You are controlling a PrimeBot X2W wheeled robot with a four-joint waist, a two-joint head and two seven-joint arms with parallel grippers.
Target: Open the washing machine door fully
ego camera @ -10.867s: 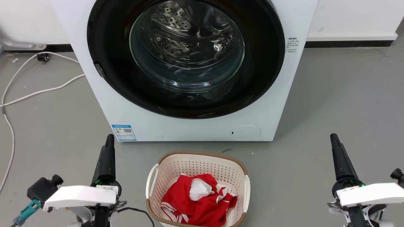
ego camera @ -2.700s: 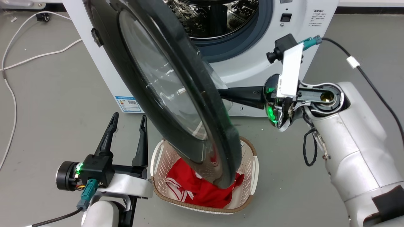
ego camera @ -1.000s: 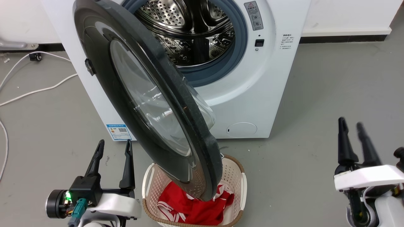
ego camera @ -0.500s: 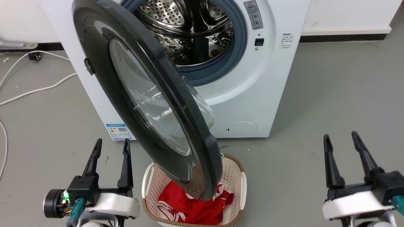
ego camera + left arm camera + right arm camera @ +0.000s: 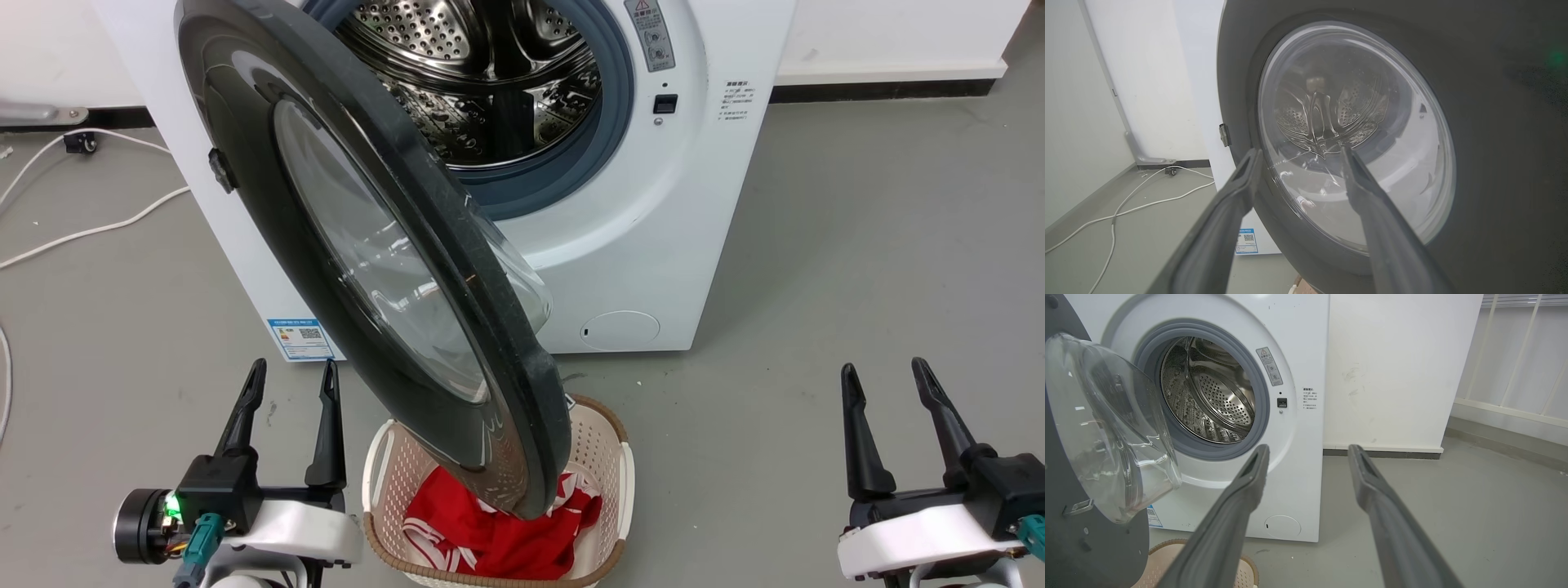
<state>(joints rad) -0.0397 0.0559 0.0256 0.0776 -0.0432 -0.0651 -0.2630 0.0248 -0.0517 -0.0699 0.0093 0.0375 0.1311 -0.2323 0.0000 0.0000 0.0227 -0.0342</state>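
Over to the door: stands swung out at an angle from the machine, just ahead and to the right of the left hand, well off to the left of the right hand. Hangs with its lower edge over the basket, between the two hands. Both hands: spread wide, holding nothing, pointing at the machine. Ahead of the right hand and to its left, through the opening: steel drum. Inside the basket: red cloth.
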